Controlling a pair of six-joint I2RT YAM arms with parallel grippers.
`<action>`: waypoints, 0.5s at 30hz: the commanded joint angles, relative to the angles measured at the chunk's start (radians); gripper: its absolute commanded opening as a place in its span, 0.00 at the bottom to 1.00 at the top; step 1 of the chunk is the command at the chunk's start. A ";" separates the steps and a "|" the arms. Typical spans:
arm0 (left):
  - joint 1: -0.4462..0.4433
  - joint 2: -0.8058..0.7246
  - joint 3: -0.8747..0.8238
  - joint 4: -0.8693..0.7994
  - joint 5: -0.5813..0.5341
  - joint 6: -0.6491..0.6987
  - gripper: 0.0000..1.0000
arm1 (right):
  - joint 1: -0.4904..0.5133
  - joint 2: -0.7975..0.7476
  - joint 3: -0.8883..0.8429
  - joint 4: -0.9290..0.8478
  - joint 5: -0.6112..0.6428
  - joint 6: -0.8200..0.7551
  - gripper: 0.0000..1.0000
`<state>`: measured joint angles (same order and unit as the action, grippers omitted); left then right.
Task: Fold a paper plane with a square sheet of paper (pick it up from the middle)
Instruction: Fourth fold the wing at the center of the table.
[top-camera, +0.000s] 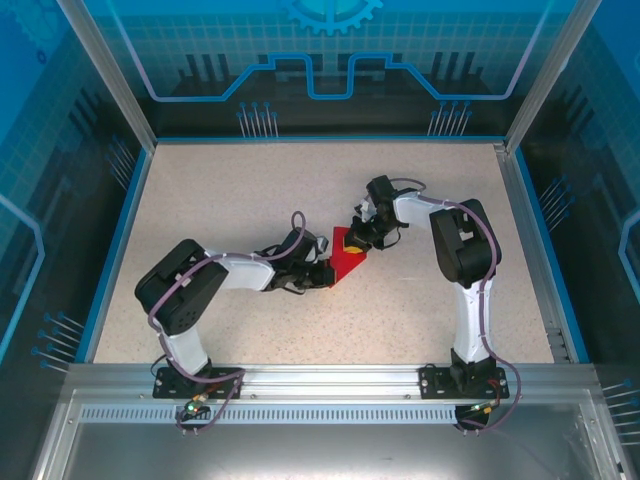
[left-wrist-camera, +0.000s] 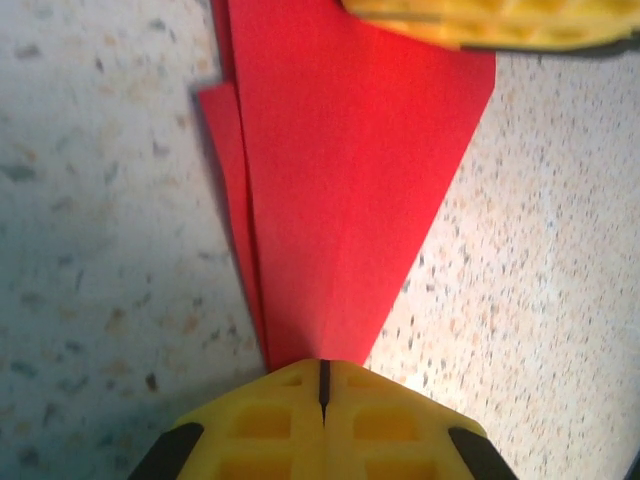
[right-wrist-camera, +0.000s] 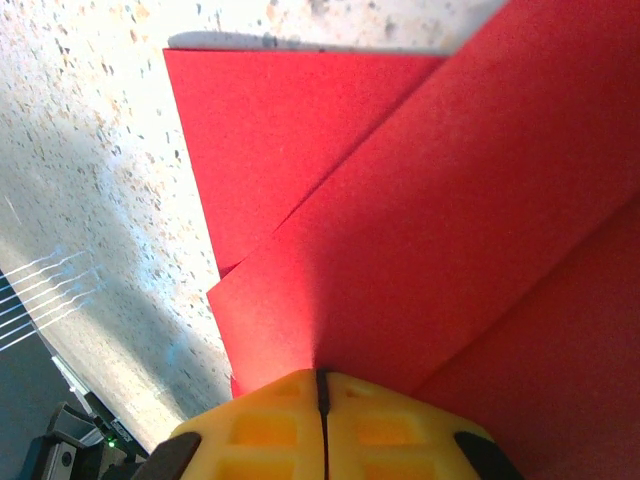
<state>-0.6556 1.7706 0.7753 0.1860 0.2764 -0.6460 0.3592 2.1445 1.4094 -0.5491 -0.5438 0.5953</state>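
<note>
Half-folded paper plane (top-camera: 348, 256) flat at table (top-camera: 220, 200) centre, long axis running from left gripper (top-camera: 322, 272) to right gripper (top-camera: 358, 236). Narrow tip at left's closed fingertips (left-wrist-camera: 270, 420), wide end at right's, also closed. Pinching or just pressing: can't tell. Equally near.

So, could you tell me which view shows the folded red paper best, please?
Left wrist: the folded red paper shows its tapering shape and layered edges clearly. Top external shows it small and distant; right wrist shows overlapping flaps close up.

Red paper plane (top-camera: 349, 263); part-folded, flat
</note>
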 joint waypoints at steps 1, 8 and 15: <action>-0.025 -0.054 -0.039 -0.090 0.003 0.049 0.02 | 0.009 0.106 -0.038 -0.057 0.159 0.007 0.06; -0.025 -0.095 -0.001 0.011 -0.054 0.010 0.01 | 0.008 0.102 -0.041 -0.046 0.150 0.009 0.06; -0.024 -0.001 0.015 0.076 -0.099 -0.032 0.00 | 0.008 0.103 -0.047 -0.034 0.139 0.014 0.06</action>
<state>-0.6762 1.7256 0.7719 0.2218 0.2108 -0.6529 0.3592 2.1445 1.4094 -0.5484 -0.5453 0.5957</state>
